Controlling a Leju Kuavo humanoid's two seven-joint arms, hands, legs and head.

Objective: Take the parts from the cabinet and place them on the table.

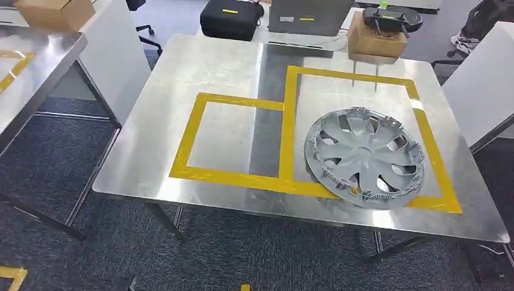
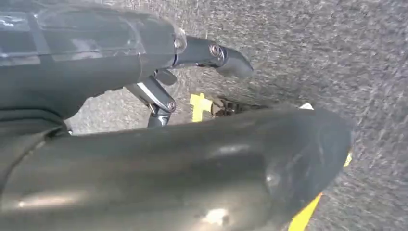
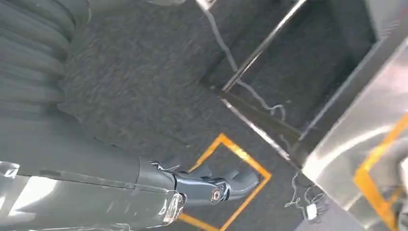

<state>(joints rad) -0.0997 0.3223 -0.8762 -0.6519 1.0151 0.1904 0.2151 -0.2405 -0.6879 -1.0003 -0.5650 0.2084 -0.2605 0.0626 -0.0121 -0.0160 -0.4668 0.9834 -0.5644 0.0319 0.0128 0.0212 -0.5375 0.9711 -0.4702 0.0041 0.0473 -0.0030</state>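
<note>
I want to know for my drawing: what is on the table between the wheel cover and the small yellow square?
A yellow tape line and bare metal, in the head view; the wheel cover overlaps no other object.

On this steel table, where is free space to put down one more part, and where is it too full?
The smaller yellow-taped square is bare. So is the far part of the larger taped square, beyond the wheel cover. The wheel cover fills the larger square's near part and overlaps its near tape. The table's far edge is crowded: black case, cardboard box.
</note>
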